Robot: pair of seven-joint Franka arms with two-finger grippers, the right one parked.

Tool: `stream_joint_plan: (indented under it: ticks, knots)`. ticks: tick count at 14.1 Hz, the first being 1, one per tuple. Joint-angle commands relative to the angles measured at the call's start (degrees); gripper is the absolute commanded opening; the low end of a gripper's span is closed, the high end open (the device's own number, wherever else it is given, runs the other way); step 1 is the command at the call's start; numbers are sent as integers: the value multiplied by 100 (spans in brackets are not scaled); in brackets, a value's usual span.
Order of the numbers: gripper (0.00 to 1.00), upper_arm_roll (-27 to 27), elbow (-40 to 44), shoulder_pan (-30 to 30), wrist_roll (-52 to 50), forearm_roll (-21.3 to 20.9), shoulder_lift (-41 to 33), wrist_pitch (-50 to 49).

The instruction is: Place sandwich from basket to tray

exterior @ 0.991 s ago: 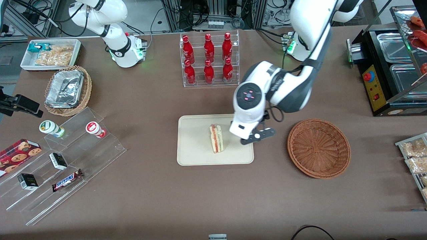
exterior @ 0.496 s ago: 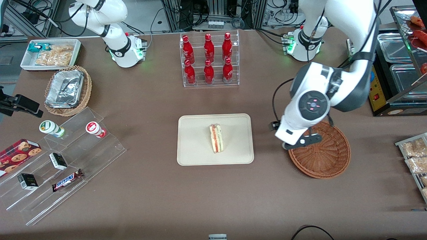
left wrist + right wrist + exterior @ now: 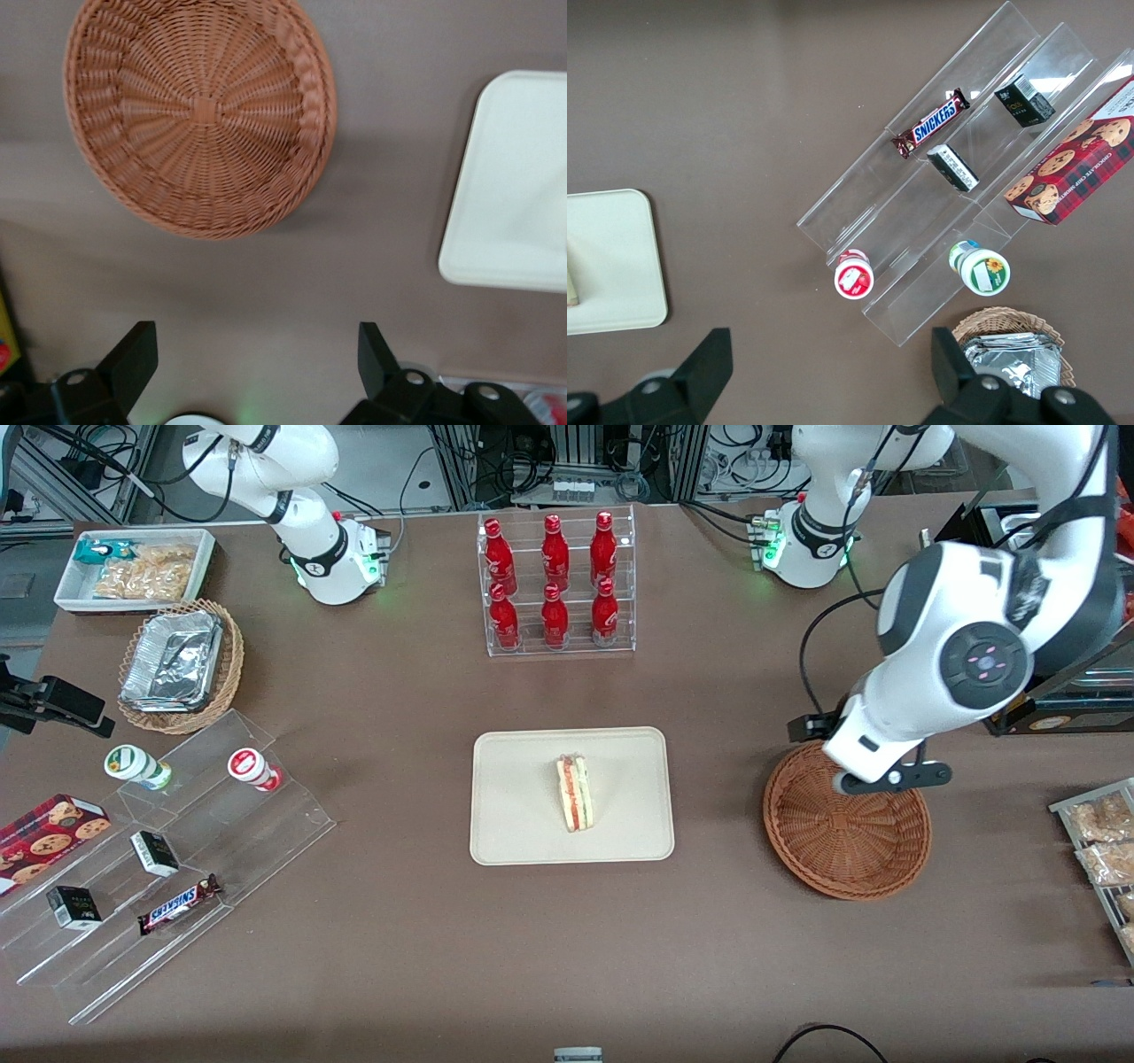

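Front view: the sandwich (image 3: 575,793) stands on its edge near the middle of the tray (image 3: 509,833), at the centre of the frame, its red and green filling stripes facing up. The basket (image 3: 846,841), at right of the frame, holds nothing. The gripper (image 3: 890,778) hangs above the basket's upper rim, well apart from the tray; in the wrist view its two dark fingers (image 3: 133,359) stand spread wide with nothing between them, the bare basket (image 3: 199,111) and a corner of the tray (image 3: 514,190) below.

By how things lie, the placing looks done. As to handling, I judge the sandwich light and soft: pale bread that dents under a hard squeeze, with loose layers that could slide apart. Were it to be taken up again, the best hold would be across the two flat bread faces, low on the wedge, with gentle pressure; pinching along the filling edge would likely split it.
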State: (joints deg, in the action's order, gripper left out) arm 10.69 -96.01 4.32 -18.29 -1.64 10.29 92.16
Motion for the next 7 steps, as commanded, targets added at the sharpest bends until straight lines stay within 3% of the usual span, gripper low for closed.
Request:
stream_joint_plan:
  ticks: [1,3,7]
  knots:
    - [100,179,-497,-500,710,76,-719,-110]
    - [100,109,-533,-642,1263,59,-984,-223]
    - [100,-602,-261,-529,1810,58,-1187,-321]
